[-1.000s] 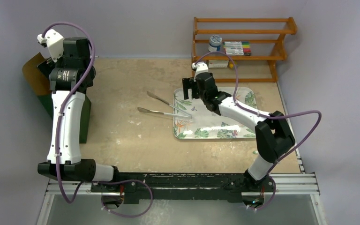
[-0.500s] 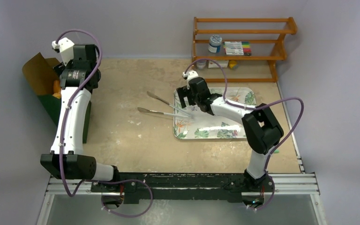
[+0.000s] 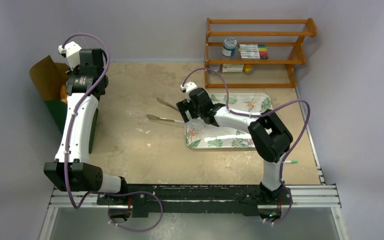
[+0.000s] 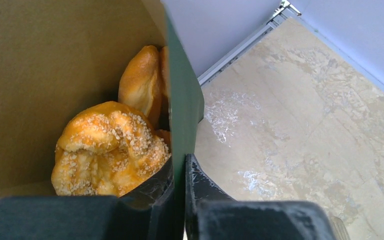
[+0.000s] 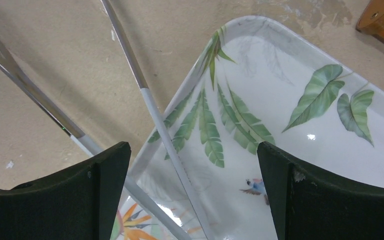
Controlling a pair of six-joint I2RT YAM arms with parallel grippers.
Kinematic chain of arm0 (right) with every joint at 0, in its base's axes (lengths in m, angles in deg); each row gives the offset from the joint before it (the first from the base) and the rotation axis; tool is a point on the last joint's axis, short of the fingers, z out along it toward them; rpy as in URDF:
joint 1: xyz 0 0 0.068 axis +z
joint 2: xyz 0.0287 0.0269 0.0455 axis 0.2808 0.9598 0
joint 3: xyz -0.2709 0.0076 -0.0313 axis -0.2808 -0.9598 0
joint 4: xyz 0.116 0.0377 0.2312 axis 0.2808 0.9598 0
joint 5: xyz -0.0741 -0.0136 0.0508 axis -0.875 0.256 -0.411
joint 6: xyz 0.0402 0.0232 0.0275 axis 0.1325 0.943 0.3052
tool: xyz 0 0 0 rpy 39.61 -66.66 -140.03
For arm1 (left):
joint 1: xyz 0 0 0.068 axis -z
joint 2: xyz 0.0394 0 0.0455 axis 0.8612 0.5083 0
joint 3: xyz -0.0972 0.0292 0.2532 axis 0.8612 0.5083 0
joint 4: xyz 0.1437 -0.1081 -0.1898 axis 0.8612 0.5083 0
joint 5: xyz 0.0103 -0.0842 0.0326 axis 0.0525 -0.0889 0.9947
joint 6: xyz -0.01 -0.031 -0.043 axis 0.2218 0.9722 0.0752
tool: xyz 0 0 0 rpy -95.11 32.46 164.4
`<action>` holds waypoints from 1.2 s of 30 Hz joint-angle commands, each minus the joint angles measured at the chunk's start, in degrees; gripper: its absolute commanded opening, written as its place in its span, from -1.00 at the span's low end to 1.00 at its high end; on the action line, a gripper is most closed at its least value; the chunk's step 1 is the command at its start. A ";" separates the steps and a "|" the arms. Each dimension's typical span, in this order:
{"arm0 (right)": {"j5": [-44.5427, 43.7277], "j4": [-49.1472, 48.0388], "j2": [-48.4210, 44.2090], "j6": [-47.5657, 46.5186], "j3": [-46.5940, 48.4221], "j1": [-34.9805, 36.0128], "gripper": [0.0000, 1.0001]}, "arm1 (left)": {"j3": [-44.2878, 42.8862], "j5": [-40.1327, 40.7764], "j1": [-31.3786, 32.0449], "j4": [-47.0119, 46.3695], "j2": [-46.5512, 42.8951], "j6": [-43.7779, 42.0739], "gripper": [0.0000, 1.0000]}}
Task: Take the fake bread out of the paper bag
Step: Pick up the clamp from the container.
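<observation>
Pinching paper bag (image 4: 182,95) wall — left claw (image 4: 180,197), fake bread (image 4: 107,150) just inside.

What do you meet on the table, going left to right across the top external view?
paper bag → metal tongs → leaf-print tray. The wooden rack overlaps the tray's span, so it is left out.

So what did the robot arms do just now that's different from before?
The left gripper closed and pinched the side wall of the big dark green paper bag. The right arm swung left; its open right gripper now hangs over the left edge of the white leaf-print tray, above the metal tongs. The golden toy bread stayed inside the bag; tongs, tray and wooden rack didn't move.
</observation>
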 commanded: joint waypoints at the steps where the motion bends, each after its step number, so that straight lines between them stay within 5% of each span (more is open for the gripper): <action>1: 0.24 -0.44 0.79 -0.80 2.68 -0.40 1.00 | 1.64 -2.69 -0.47 -2.08 -0.37 0.97 -0.96; 7: 1.46 0.00 3.06 -0.98 3.85 -0.40 0.85 | 4.88 -7.26 -0.38 -3.03 -1.15 3.26 -1.00; 13: 2.58 -0.06 4.24 -0.98 3.90 -0.40 0.42 | 8.82 -6.66 3.19 -4.46 -2.99 5.13 -1.00; 24: 4.46 1.77 3.58 -0.23 1.99 -0.36 -0.85 | 12.41 -3.69 16.64 -8.38 -0.23 10.08 -1.00; 27: 3.90 1.80 1.90 0.01 1.42 -0.40 -1.00 | 12.25 -3.16 19.38 -10.06 1.24 10.76 -1.00; 36: -2.36 6.60 -3.52 4.28 0.33 -0.40 -1.00 | 10.30 -3.39 28.60 -16.70 9.45 10.93 -1.00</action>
